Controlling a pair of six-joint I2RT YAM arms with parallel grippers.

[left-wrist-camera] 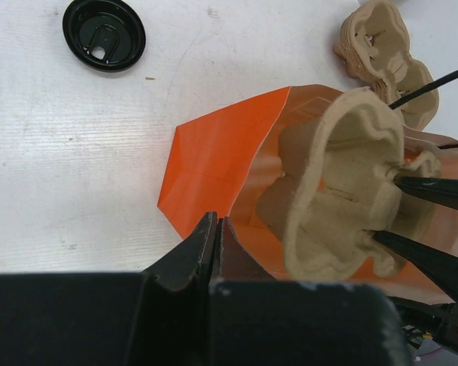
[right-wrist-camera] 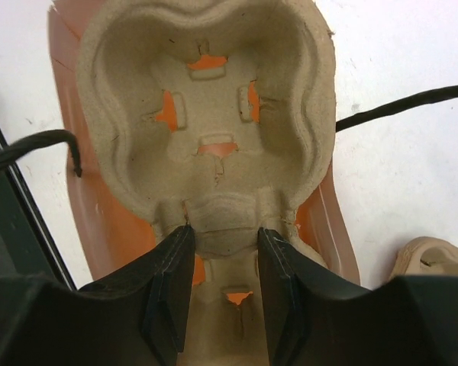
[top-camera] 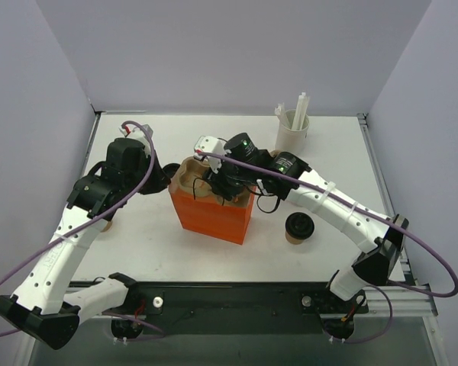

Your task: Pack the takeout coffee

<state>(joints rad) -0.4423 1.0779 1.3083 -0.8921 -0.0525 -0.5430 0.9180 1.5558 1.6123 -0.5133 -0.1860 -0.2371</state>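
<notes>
The takeout coffee, a small tan cup with a black lid, stands on the table to the right of the orange bag. My right gripper is shut on the narrow middle of a pulp cup carrier, which hangs tilted in the bag's open mouth. Seen from the top, that gripper is over the bag. My left gripper is shut on the bag's left rim, at the bag's top left corner.
A loose black lid lies on the table left of the bag. A stack of spare carriers sits behind the bag. A white cup of stirrers stands at the back right. A tan cup peeks from under the left arm.
</notes>
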